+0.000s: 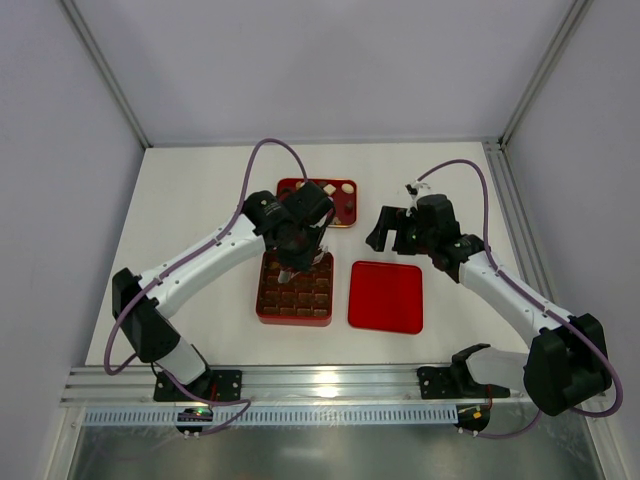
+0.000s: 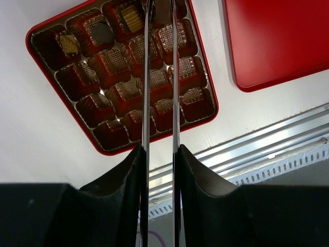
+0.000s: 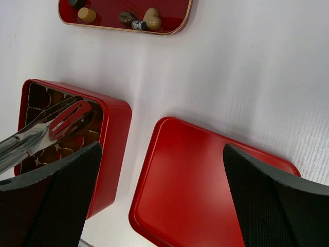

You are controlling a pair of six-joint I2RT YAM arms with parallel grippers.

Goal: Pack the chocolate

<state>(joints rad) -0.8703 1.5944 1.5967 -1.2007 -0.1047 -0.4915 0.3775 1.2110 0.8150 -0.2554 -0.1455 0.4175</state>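
The chocolate lies in two places. Several loose pieces sit in a small red tray at the back. A few pieces, such as a tan one, rest in compartments of the square red box. My left gripper is shut on metal tongs, held above the box. The tongs' narrowly parted tips reach over its far compartments. Whether they hold a piece I cannot tell. My right gripper hangs open and empty just behind the lid's far edge.
The flat red lid lies on the white table right of the box. An aluminium rail runs along the near table edge. Frame posts stand at the back corners.
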